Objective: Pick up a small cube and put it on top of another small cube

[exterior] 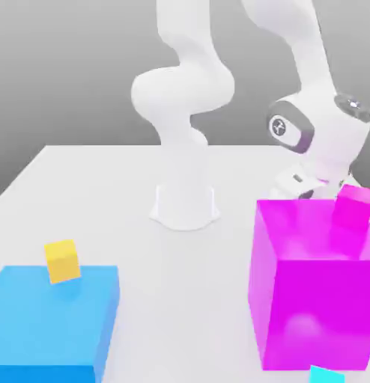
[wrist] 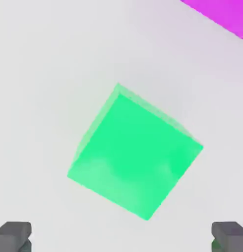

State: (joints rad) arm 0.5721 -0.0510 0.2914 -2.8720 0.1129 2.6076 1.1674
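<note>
Surface: white tabletop [exterior: 105, 194] under a plain grey backdrop; not all blocks are seen resting on it.
Green cube: the small bright-green cube [wrist: 136, 152] is seen in the hand view, lying on the bare white surface, well apart from the fingers and touched by nothing.
Key relation: the green cube is centred between the two dark fingertips [wrist: 14, 236], under the gripper [wrist: 122, 237]; its edges are turned diagonally to the line joining the fingers, so a wrist turn is judged necessary before a square grasp.
Gripper state: the jaws are spread wide and nothing is held.
Cyan cube: the small cyan cube [exterior: 325, 375] is cut off at the lower edge of the exterior view, just in front of the magenta block [exterior: 311, 299].
Neighbours: a corner of the magenta block is seen near the green cube in the hand view; a small pink cube [exterior: 356, 206] sits on top, at the block's far side.
Others: a yellow cube [exterior: 63, 261] is seen on top of the blue block [exterior: 53, 322], on the exterior view's left.
Hidden: in the exterior view the wrist drops behind the magenta block, so the height above the green cube cannot be judged there.
</note>
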